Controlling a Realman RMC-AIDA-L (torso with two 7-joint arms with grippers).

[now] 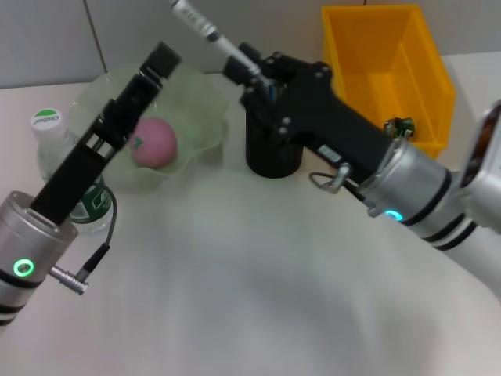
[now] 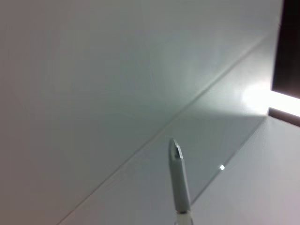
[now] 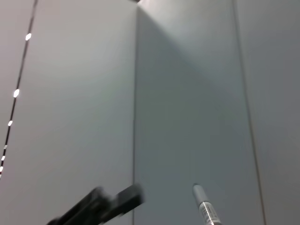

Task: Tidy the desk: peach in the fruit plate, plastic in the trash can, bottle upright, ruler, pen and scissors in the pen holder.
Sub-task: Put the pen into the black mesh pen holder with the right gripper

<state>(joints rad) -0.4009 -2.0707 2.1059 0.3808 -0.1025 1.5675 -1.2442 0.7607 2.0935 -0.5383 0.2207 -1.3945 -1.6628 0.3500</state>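
While the right gripper (image 1: pixel 252 72) stands clamped on the pen (image 1: pixel 205 31) just above the holder (image 1: pixel 272 153), tipping it upright before release seems wise. The left gripper (image 1: pixel 160 61), jaws unreadable, hovers over the plate (image 1: pixel 202 98) holding the peach (image 1: pixel 153 142). White table (image 1: pixel 250 282); pale panelled wall (image 2: pixel 93 70).

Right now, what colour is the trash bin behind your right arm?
Bright yellow; the trash bin shows best in the head view, at the table's far edge.
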